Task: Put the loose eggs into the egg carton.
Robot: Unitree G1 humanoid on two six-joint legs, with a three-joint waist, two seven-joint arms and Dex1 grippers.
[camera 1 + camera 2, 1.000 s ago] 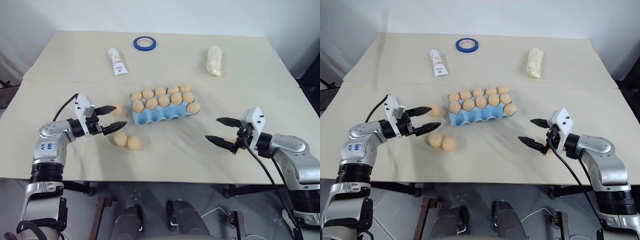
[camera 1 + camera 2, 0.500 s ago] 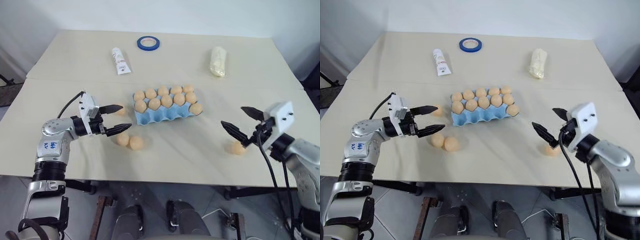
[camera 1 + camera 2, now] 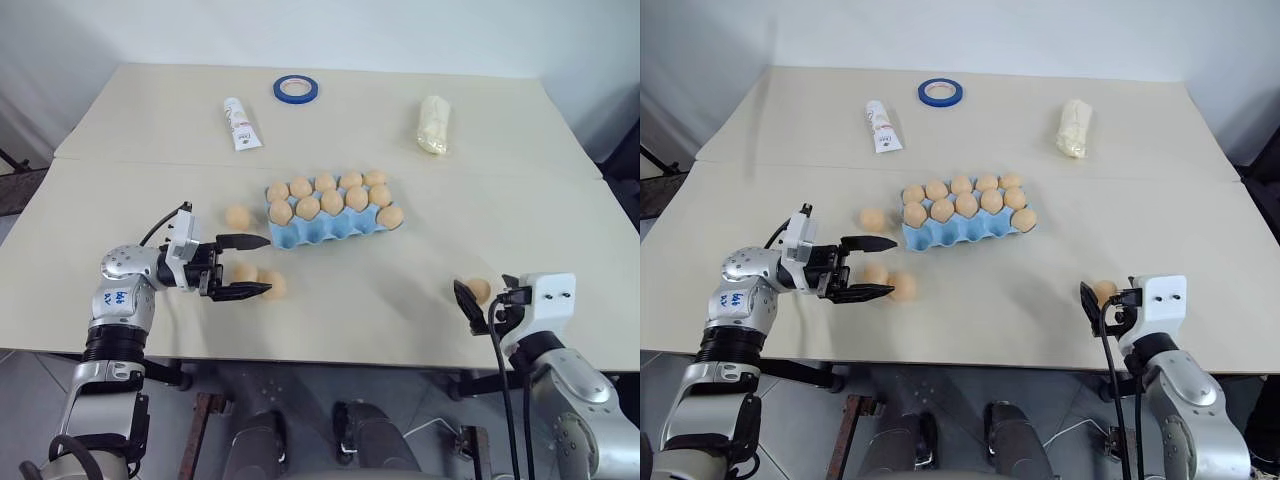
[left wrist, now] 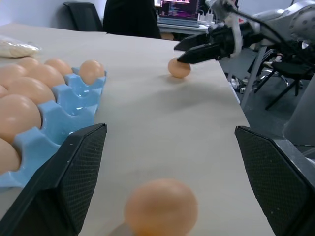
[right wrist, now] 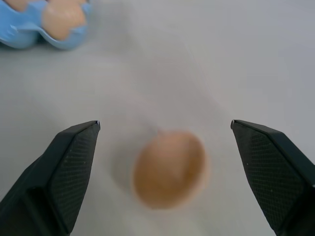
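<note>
The light blue egg carton (image 3: 333, 226) lies mid-table with eggs in its cups. One loose egg (image 3: 237, 216) rests just left of it. Two more loose eggs (image 3: 272, 285) lie in front of the carton's left end. My left gripper (image 3: 268, 264) is open and level, pointing right, with the two near eggs below its fingers, untouched. Another loose egg (image 3: 480, 290) lies near the table's front right. My right gripper (image 5: 165, 123) is open and points forward, and that egg (image 5: 170, 167) sits between its fingers without touching them.
At the back of the table lie a blue tape ring (image 3: 293, 88), a white tube (image 3: 236, 123) and a pale yellow lumpy bundle (image 3: 431, 124). A seam (image 3: 500, 172) crosses the table behind the carton. The front edge (image 3: 350, 358) runs close to both grippers.
My right gripper has drawn back and down toward the front edge and turned to face forward at the egg. My left gripper has swung right, over the near eggs. The eggs lie where they were.
</note>
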